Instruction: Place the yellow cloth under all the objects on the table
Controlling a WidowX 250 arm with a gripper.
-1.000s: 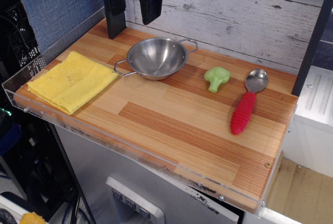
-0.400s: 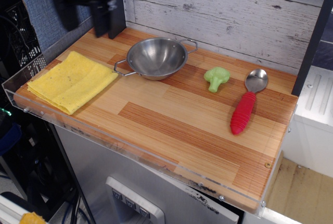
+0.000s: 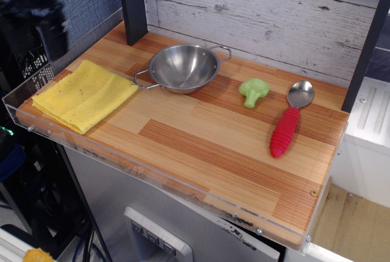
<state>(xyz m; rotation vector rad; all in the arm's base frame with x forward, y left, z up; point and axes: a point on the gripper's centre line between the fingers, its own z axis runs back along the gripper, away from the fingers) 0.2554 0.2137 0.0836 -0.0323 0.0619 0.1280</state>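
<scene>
Wooden counter carries yellow cloth at left; steel bowl, broccoli, red-handled spoon rightward

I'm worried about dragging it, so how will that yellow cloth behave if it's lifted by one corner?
The yellow cloth lies folded in flat layers, so it is probably floppy and may unfold when lifted. It looks thin, likely light. It almost touches the steel bowl's handle, so pulling might nudge that.
</scene>
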